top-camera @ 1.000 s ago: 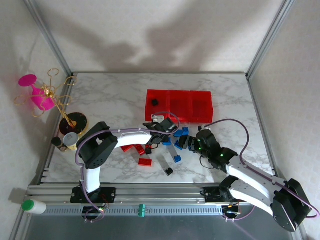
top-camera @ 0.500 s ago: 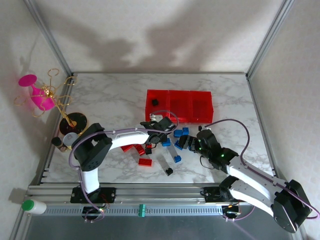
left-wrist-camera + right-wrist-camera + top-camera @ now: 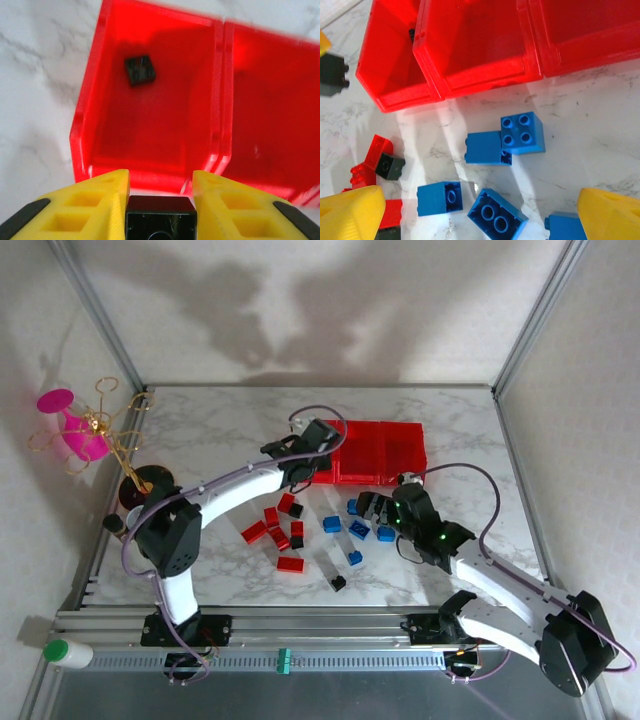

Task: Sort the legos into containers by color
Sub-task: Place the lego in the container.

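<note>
My left gripper (image 3: 302, 470) hangs at the near edge of the leftmost of the three joined red containers (image 3: 385, 452), shut on a black lego (image 3: 160, 219) that sits between its yellow fingers (image 3: 95, 200). One black lego (image 3: 140, 70) lies inside that left bin (image 3: 82, 130). My right gripper (image 3: 372, 514) stands open just above several blue legos (image 3: 522, 131) on the marble in front of the bins. Its yellow fingertips (image 3: 355, 210) flank them without touching. Red legos (image 3: 270, 516) and black ones (image 3: 338, 583) lie scattered to the left of the blue ones.
A pink goblet (image 3: 70, 425) and a gold wire stand (image 3: 112, 435) stand at the far left, with small jars (image 3: 125, 525) below them. A white bottle (image 3: 65, 651) lies by the front rail. Metal frame posts border the table.
My left arm has lifted the black lego out of the pile and carried it up to the left bin. My right gripper has shifted slightly up and back over the blue legos.
</note>
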